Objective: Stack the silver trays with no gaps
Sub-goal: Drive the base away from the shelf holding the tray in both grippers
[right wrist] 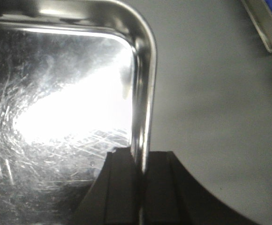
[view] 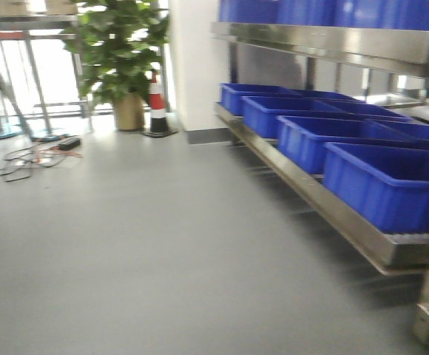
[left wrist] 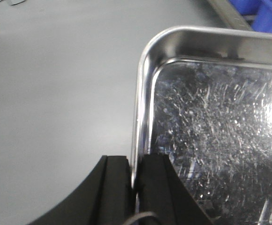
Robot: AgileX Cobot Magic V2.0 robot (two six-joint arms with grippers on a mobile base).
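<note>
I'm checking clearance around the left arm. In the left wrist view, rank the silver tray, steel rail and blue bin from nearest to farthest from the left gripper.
1. The silver tray, rim clamped in the left gripper.
2. The steel rail, top right, beyond the tray's far edge.
3. The blue bin, top right corner, behind the rail.

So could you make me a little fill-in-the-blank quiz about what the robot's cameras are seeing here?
1. The left gripper and the right gripper are each shut on the thin outer ____ of a silver tray.
2. The plastic bins lined up along the wall are ____ in colour.
3. On the floor at the far end, the striped cone stands beside a potted ____.

Missing words: rim; blue; plant
</note>
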